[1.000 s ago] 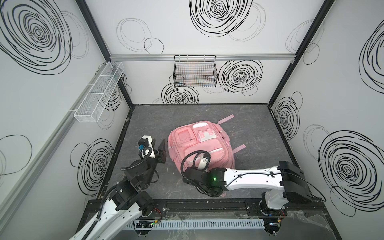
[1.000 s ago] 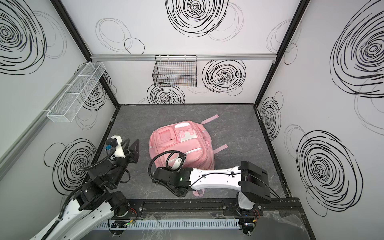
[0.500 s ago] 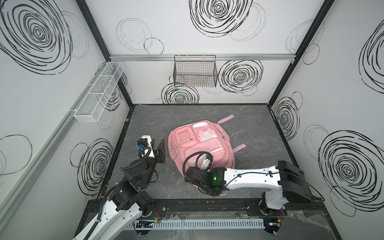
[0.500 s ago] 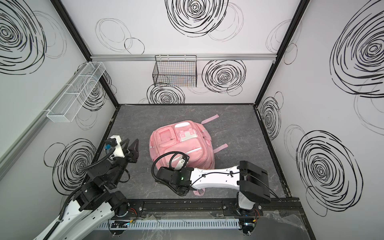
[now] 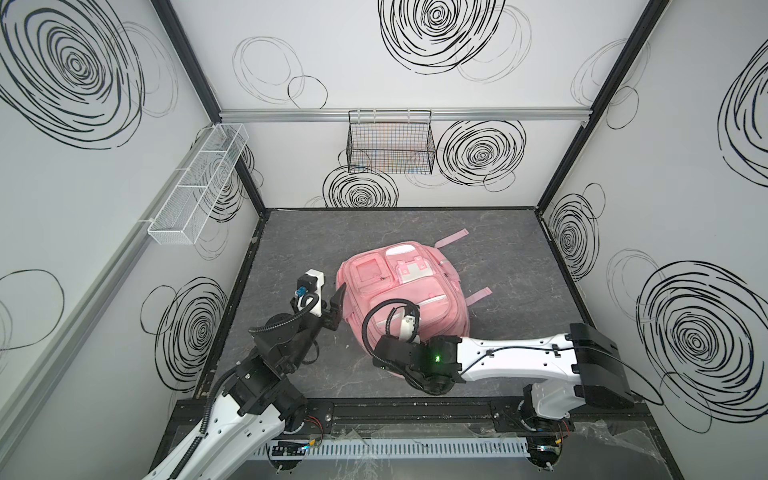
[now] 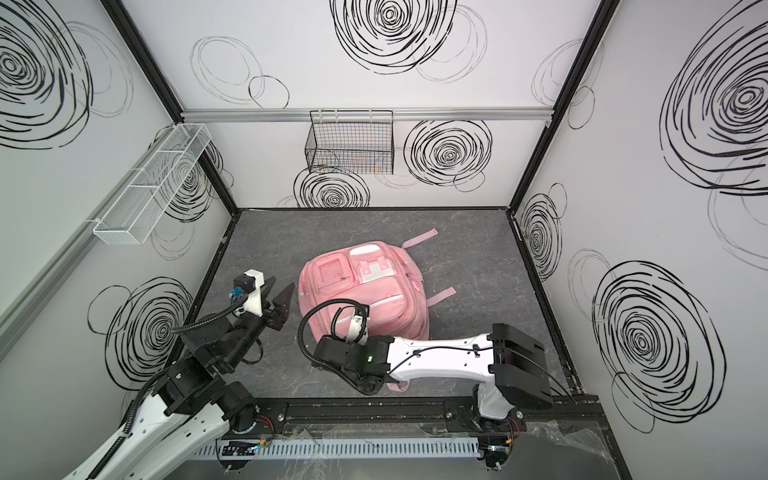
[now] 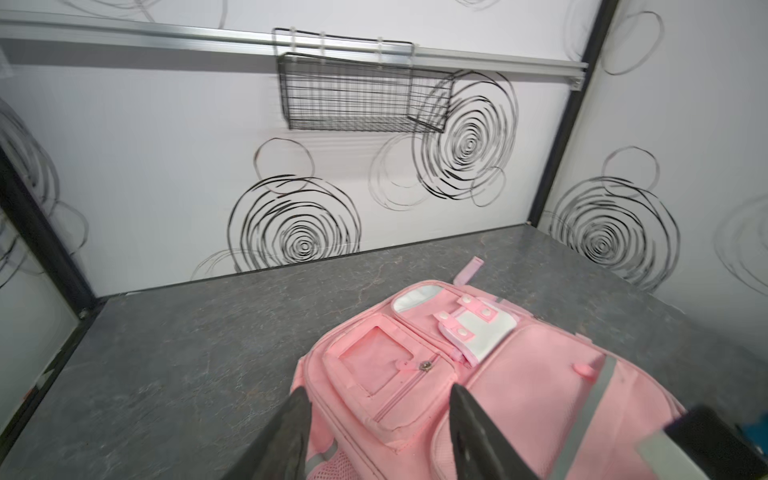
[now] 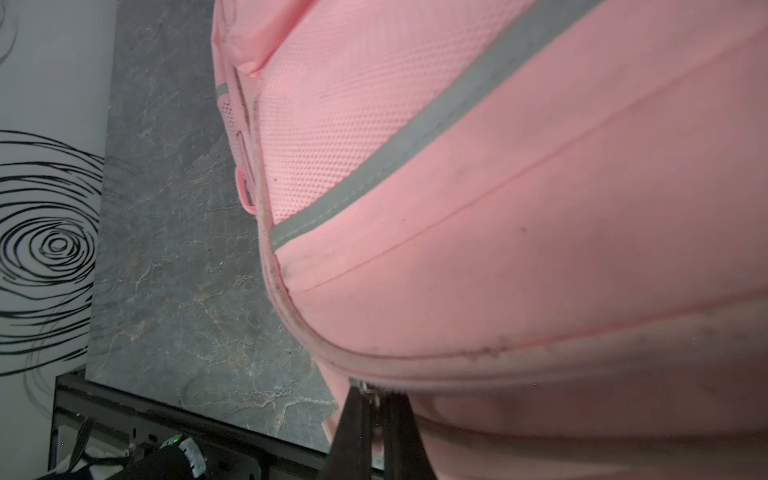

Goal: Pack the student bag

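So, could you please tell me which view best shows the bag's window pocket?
The left wrist view: the window pocket is close and sharp. Both top views show it small; the right wrist view misses it.

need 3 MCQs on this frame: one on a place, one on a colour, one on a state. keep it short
1. Where does the black wire basket hang?
A. on the left side wall
B. on the white back wall
C. on the table

2. What colour is the stripe across the mesh side of the soft pink fabric student bag?
A. blue
B. grey
C. yellow

3. How is the left claw?
A. open, nothing between its jaws
B. shut on a strap
C. holding a book

Answers:
1 B: both top views show it high on that wall.
2 B: the right wrist view shows a grey band over the pink mesh.
3 A: the left wrist view shows its jaws apart over the bag's edge, gripping nothing.
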Tool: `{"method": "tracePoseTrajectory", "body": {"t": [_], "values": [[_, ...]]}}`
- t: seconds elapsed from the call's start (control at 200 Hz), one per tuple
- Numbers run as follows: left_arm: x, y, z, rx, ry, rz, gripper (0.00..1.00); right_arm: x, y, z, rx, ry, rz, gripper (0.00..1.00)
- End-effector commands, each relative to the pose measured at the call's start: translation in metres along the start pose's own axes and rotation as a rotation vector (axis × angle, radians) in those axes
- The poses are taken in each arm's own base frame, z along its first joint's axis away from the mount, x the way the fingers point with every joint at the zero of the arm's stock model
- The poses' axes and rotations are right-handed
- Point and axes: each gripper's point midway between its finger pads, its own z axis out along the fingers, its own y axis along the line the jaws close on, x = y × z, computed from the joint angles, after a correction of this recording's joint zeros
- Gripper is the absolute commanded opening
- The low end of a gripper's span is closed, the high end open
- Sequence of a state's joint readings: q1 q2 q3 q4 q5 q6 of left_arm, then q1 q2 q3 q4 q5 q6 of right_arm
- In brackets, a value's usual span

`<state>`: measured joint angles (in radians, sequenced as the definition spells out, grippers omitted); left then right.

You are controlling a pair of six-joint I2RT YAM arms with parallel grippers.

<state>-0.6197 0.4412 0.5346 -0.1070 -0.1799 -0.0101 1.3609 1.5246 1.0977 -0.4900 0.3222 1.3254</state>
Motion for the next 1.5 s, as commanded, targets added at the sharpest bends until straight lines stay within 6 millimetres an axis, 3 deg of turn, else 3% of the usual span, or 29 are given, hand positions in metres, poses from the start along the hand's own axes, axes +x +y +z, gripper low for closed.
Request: {"method": "tracePoseTrajectory", "body": {"t": [0.0, 0.13, 0.235, 0.39, 0.63, 0.89, 1.016, 1.091, 1.266, 1.376, 1.491], "values": [[0.009, -0.055, 0.000, 0.322, 0.000, 0.238, 0.61, -0.024, 0.011, -0.022, -0.136, 0.012, -0.155, 0.00], [0.040, -0.086, -0.001, 0.527, 0.067, 0.386, 0.61, -0.034, 0.009, -0.032, -0.347, 0.068, -0.126, 0.00], [0.055, -0.095, 0.005, 0.582, 0.104, 0.453, 0.60, -0.047, -0.003, -0.041, -0.460, 0.046, -0.074, 0.00], [0.063, -0.111, 0.012, 0.688, 0.140, 0.519, 0.58, -0.057, -0.007, -0.051, -0.552, 0.066, -0.096, 0.00], [0.079, -0.137, 0.031, 0.784, 0.236, 0.617, 0.58, -0.055, 0.011, -0.063, -0.666, 0.108, -0.191, 0.00], [0.093, -0.136, 0.044, 0.761, 0.231, 0.692, 0.57, -0.047, 0.019, -0.068, -0.724, 0.151, -0.238, 0.00], [0.092, -0.132, 0.048, 0.728, 0.211, 0.720, 0.46, -0.044, 0.016, -0.067, -0.728, 0.161, -0.241, 0.00], [0.094, -0.130, 0.050, 0.714, 0.208, 0.744, 0.45, -0.042, 0.016, -0.068, -0.732, 0.166, -0.250, 0.00], [0.108, -0.130, 0.043, 0.756, 0.250, 0.778, 0.44, -0.046, 0.017, -0.071, -0.726, 0.159, -0.282, 0.00], [0.109, -0.131, 0.041, 0.767, 0.240, 0.778, 0.38, -0.047, 0.016, -0.071, -0.712, 0.160, -0.296, 0.00], [0.107, -0.130, 0.039, 0.759, 0.227, 0.793, 0.19, -0.050, 0.014, -0.070, -0.700, 0.155, -0.296, 0.00]]}}
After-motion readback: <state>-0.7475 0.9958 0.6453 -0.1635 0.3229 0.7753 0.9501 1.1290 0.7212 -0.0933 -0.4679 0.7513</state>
